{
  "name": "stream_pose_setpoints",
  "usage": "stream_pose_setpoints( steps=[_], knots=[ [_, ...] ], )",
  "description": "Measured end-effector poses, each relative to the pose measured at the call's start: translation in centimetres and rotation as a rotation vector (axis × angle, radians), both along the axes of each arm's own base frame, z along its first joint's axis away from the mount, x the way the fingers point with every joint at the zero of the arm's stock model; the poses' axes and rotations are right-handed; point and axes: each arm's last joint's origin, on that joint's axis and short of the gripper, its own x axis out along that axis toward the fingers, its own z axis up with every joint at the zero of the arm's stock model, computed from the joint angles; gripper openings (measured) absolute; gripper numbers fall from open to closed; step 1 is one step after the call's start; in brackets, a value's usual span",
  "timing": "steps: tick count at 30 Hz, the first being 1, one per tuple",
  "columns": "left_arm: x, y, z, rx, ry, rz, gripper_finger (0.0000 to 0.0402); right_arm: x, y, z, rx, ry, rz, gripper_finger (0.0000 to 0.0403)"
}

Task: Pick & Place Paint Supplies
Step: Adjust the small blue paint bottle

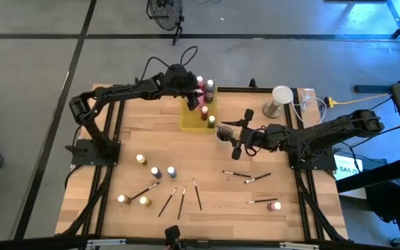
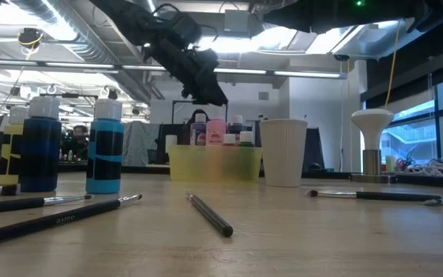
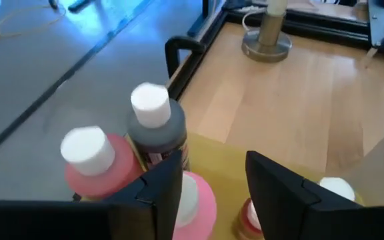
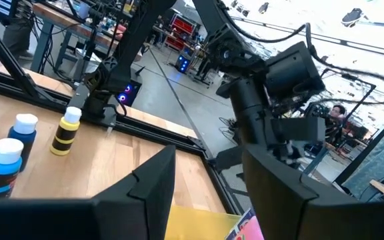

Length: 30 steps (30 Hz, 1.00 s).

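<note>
Several of my bottles (image 1: 205,91) stand upright in the yellow tray (image 1: 188,123), white caps up. Six more bottles (image 1: 156,171) stand scattered on the wood, among thin dark brushes (image 1: 182,201) lying flat.

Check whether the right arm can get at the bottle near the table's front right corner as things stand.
Probably yes. That bottle stands alone on bare wood with only a brush lying beside it. The right gripper hovers by the cup, further back, and nothing stands between; the left gripper is away over the yellow tray.
</note>
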Motion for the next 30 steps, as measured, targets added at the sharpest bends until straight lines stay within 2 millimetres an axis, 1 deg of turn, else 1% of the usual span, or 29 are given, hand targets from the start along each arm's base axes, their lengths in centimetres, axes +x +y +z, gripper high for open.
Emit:
stream_pose_setpoints(
  steps=[4, 7, 12, 17, 20, 23, 27, 30],
  knots=[
    [-0.8, -0.3, 1.9, 0.075, -0.019, 0.029, 0.0157, 0.0, 0.0, 0.0, 0.000, 0.000, 0.000, 0.0178],
    [-2.0, -1.2, 4.5, 0.127, -0.052, 0.014, 0.0158, 0.0, 0.0, 0.0, 0.000, 0.000, 0.000, 0.0178],
    [-4.8, -4.2, 9.3, 0.208, -0.143, -0.029, 0.0158, 0.0, 0.0, -0.1, -0.002, 0.010, -0.001, 0.0179],
    [-7.2, -7.3, 12.8, 0.217, -0.261, -0.056, 0.0153, 0.0, 0.0, -0.2, -0.002, 0.016, 0.000, 0.0179],
    [-8.0, -8.7, 13.7, 0.220, -0.282, -0.096, 0.0153, 0.0, 0.0, -0.1, -0.002, 0.015, -0.002, 0.0179],
    [-8.2, -9.7, 13.9, 0.248, -0.267, -0.153, 0.0158, 0.0, 0.0, -0.1, -0.002, 0.011, -0.002, 0.0179],
    [-7.9, -10.2, 13.8, 0.246, -0.264, -0.171, 0.0176, 0.0, 0.0, 0.0, 0.004, -0.001, 0.020, 0.0178],
    [-7.7, -10.3, 13.2, 0.241, -0.256, -0.178, 0.0198, 0.0, 0.1, 0.0, 0.005, -0.002, 0.042, 0.0178]
  ],
)
